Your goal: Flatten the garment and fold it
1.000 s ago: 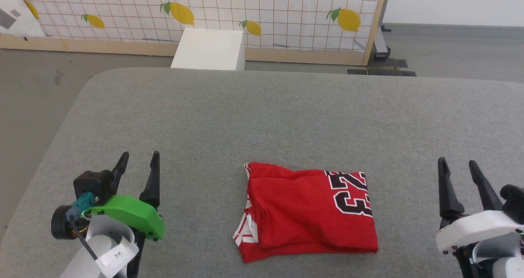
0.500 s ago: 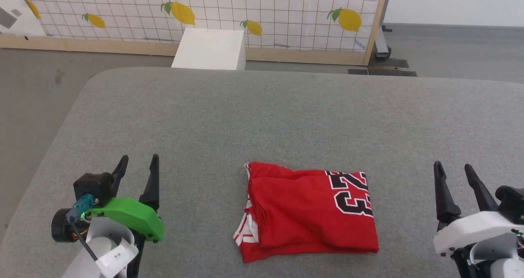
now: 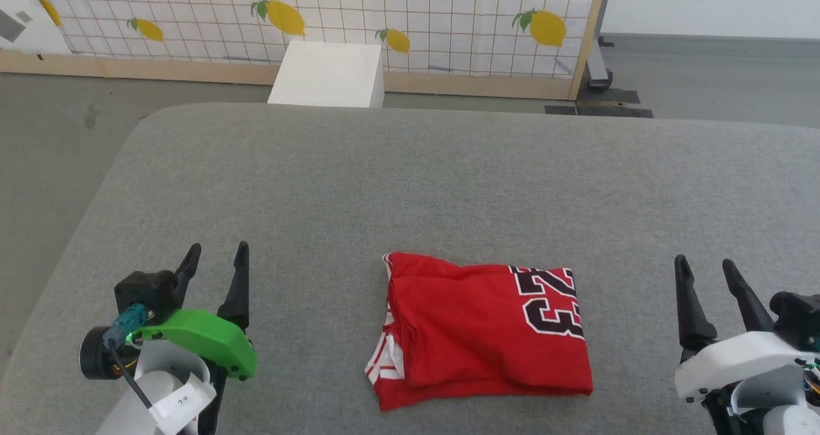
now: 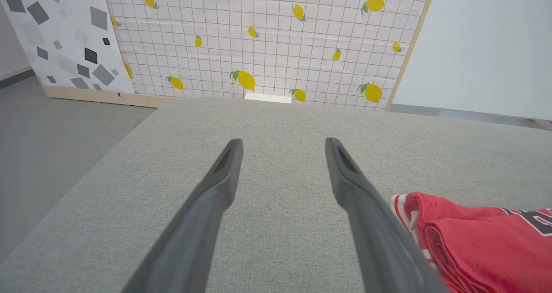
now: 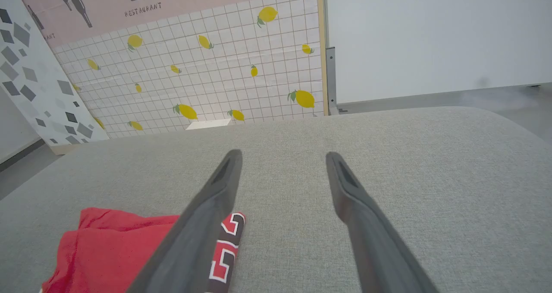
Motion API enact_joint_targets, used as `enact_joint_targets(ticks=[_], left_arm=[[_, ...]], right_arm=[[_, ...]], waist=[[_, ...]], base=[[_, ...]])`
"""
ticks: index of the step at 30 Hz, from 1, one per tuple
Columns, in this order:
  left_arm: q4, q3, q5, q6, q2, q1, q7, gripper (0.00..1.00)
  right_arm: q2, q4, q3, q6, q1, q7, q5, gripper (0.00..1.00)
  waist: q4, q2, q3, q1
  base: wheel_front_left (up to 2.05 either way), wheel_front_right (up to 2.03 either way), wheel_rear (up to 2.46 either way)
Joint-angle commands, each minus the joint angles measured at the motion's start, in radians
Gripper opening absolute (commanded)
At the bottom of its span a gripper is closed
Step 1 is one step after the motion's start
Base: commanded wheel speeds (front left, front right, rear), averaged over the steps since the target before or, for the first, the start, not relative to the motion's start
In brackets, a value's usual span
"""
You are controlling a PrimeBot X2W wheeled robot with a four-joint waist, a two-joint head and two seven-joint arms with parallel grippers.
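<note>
**Shirt folded, both claws clear**

Almost nothing has changed in the last second. The shirt [image 3: 480, 332] lies untouched as a compact folded rectangle on the grey table [image 3: 410, 166], near my edge. My left claw [image 3: 216, 248] and right claw [image 3: 703, 262] flank it, both released and empty. The right one has drifted back slightly. The fold looks finished to me.

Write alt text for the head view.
A red garment with a black 23, folded into a compact rectangle, lies on a grey fabric-covered table. The open left tool and open right tool sit to either side, apart from it; a white box and lemon-print panel stand beyond.
</note>
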Motion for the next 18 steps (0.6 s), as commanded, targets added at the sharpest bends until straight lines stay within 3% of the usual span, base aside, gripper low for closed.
enact_joint_targets(ticks=[1,12,18], left_arm=[[-0.002,-0.002,-0.008,0.002,0.006,0.013,-0.004,1.0],[-0.009,-0.004,-0.015,0.007,0.009,0.012,-0.003,1.0],[-0.02,0.0,-0.018,0.013,0.013,0.013,-0.007,1.0]], right_arm=[[0.003,0.002,-0.001,-0.001,-0.004,0.0,-0.007,1.0],[0.002,0.008,-0.003,-0.001,-0.02,0.021,-0.008,1.0],[-0.028,0.008,0.034,-0.001,-0.104,0.197,0.013,1.0]], waist=[[0.0,-0.0001,0.0,0.0],[0.0,-0.0001,0.005,0.0],[-0.001,-0.0001,0.017,0.0]], base=[[0.0,0.0,0.0],[0.0,0.0,0.0],[0.0,0.0,0.0]])
